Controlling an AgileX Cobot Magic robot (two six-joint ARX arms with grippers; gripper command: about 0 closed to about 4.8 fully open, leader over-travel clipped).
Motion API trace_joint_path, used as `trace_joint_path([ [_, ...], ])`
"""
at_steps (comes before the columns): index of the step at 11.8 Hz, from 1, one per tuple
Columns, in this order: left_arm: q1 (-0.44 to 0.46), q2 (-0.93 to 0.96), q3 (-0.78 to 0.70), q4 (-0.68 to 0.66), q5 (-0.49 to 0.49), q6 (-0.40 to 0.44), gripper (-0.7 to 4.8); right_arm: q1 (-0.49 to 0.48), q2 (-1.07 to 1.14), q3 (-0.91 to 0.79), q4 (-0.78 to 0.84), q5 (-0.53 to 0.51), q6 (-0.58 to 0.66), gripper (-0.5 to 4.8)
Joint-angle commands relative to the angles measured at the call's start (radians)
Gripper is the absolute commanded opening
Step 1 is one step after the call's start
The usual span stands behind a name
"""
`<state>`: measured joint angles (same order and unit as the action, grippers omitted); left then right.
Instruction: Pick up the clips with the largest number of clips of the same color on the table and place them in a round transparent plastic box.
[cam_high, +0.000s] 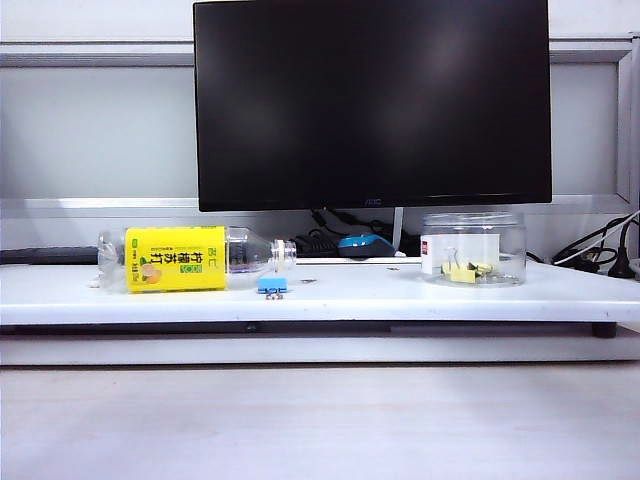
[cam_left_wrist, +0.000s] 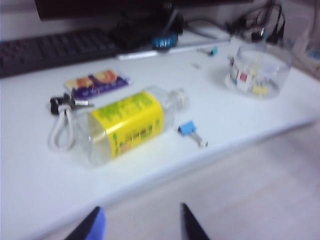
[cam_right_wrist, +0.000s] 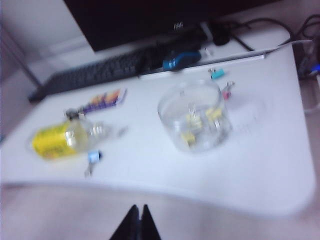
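Note:
The round transparent plastic box (cam_high: 505, 240) stands on the right of the white table, and the yellow clips (cam_high: 462, 271) lie inside it on its floor. The left wrist view shows the box (cam_left_wrist: 272, 67) far off with the clips (cam_left_wrist: 260, 89) in it. My left gripper (cam_left_wrist: 141, 220) hangs open off the table's front edge with nothing between its fingers. In the right wrist view the box (cam_right_wrist: 172, 107) with the clips (cam_right_wrist: 200, 122) sits mid-table. My right gripper (cam_right_wrist: 139, 210) is shut, empty, and also off the front edge. Neither gripper shows in the exterior view.
A clear bottle with a yellow label (cam_high: 175, 260) lies on its side at the left, a blue clip (cam_high: 271, 286) by its neck. A monitor (cam_high: 370, 100) and a keyboard (cam_right_wrist: 95, 75) fill the back. Keys on a white cord (cam_left_wrist: 62, 125) and a teal clip (cam_right_wrist: 217, 74) also lie about.

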<state>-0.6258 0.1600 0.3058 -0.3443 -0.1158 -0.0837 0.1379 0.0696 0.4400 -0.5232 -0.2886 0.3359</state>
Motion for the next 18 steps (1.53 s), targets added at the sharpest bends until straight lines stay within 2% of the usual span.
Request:
trace_joint_path([
  [1, 0.0, 0.001, -0.053, 0.13, 0.0, 0.005, 2.06, 0.0, 0.001, -0.089, 0.22, 0.003, 0.07, 0.13],
  [2, 0.0, 0.001, -0.122, 0.187, 0.0, 0.027, 2.06, 0.001, 0.001, -0.189, 0.355, 0.031, 0.084, 0.13],
  [3, 0.0, 0.001, -0.148, 0.19, -0.001, 0.045, 2.06, 0.001, 0.0, -0.22, 0.382, 0.051, 0.084, 0.13],
  [4, 0.0, 0.001, -0.198, 0.204, -0.001, 0.069, 2.06, 0.002, 0.0, -0.277, 0.41, 0.12, 0.072, 0.12],
  [7, 0.0, 0.001, -0.221, 0.225, 0.0, 0.095, 2.06, 0.002, 0.0, -0.315, 0.423, 0.19, -0.01, 0.08],
  [9, 0.0, 0.001, -0.227, 0.23, 0.0, 0.14, 2.05, 0.002, 0.0, -0.329, 0.423, 0.202, -0.036, 0.07],
  [10, 0.0, 0.001, -0.231, 0.229, 0.0, 0.16, 1.87, 0.002, 0.0, -0.341, 0.42, 0.195, -0.054, -0.01],
  [11, 0.0, 0.001, -0.231, 0.227, 0.0, 0.167, 0.89, 0.002, 0.0, -0.355, 0.399, 0.175, -0.057, -0.01],
  [12, 0.0, 0.001, -0.231, 0.227, -0.001, 0.182, 0.51, 0.006, 0.0, -0.359, 0.347, 0.175, -0.057, -0.01],
  [16, 0.0, 0.001, -0.234, 0.219, -0.001, 0.232, 0.45, 0.007, 0.0, -0.399, 0.317, 0.13, -0.068, -0.01],
  [17, 0.0, 0.001, -0.256, 0.22, 0.0, 0.229, 0.14, 0.007, 0.0, -0.405, 0.303, 0.129, -0.077, -0.01],
  [18, 0.0, 0.001, -0.284, 0.22, 0.0, 0.212, 0.14, 0.007, 0.0, -0.405, 0.294, 0.129, -0.098, -0.01],
])
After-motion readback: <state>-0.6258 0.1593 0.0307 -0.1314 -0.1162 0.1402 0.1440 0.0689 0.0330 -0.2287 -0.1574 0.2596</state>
